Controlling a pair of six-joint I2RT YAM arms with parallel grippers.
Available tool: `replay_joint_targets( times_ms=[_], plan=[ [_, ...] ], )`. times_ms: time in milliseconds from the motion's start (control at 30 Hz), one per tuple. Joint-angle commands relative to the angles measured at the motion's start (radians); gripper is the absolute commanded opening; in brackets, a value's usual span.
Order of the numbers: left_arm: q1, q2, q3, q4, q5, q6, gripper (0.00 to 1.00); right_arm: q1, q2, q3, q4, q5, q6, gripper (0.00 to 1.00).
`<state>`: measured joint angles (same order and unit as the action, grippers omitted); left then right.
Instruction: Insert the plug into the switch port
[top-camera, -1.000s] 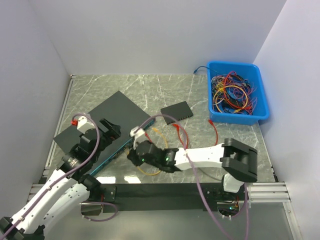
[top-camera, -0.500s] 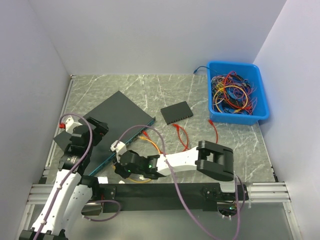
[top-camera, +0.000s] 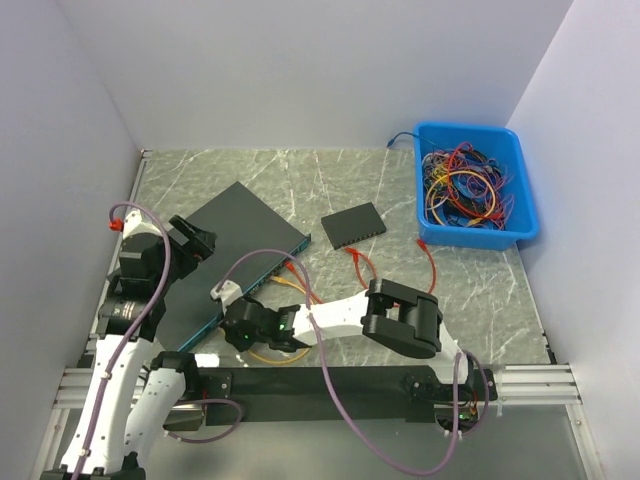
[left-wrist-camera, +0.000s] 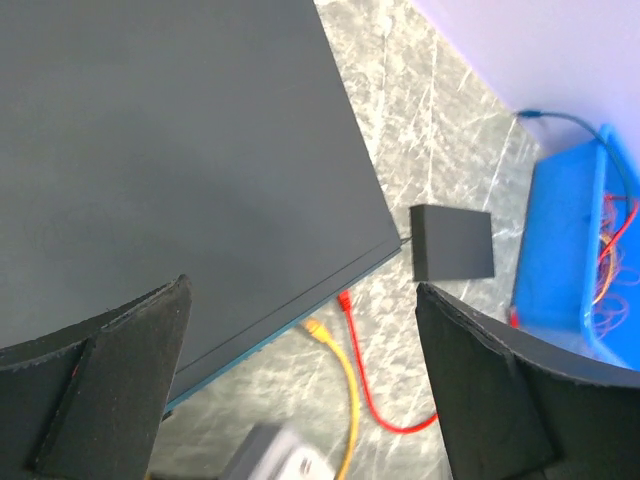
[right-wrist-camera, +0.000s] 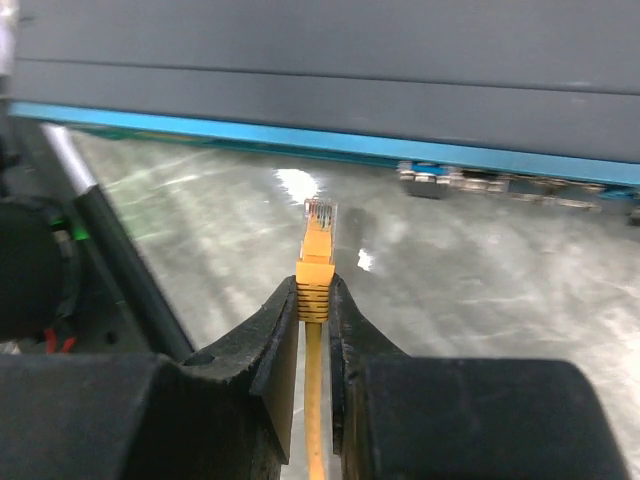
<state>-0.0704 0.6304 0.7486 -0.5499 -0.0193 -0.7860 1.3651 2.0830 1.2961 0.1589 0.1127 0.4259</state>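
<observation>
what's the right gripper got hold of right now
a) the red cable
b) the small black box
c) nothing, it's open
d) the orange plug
d, the right wrist view shows the right gripper shut on the orange plug, with the plug's tip pointing at the switch but not yet in a port.

Left arm (top-camera: 133, 300) folded upright at the left side, left gripper (left-wrist-camera: 302, 290) angled downward with jaws spread wide, right arm (top-camera: 340, 314) laid low and stretched leftward, right gripper (right-wrist-camera: 313, 292) pinched narrowly on the orange plug (right-wrist-camera: 318, 240)
</observation>
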Motion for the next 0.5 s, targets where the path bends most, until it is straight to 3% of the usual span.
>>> replay_joint_targets(
  times_ms=[0,167,467],
  plan=[
    [0.006,-0.011,0.064,-0.079,0.022,0.109,0.99,-0.017,0.022,0.058,-0.027,0.027,0.01,0.0],
    [0.006,0.008,0.123,-0.088,0.007,0.209,0.99,-0.018,0.041,0.078,-0.048,0.061,0.019,0.0],
    [0.006,0.034,0.066,-0.025,0.077,0.215,0.99,-0.023,0.069,0.111,-0.058,0.07,0.03,0.0]
  ],
)
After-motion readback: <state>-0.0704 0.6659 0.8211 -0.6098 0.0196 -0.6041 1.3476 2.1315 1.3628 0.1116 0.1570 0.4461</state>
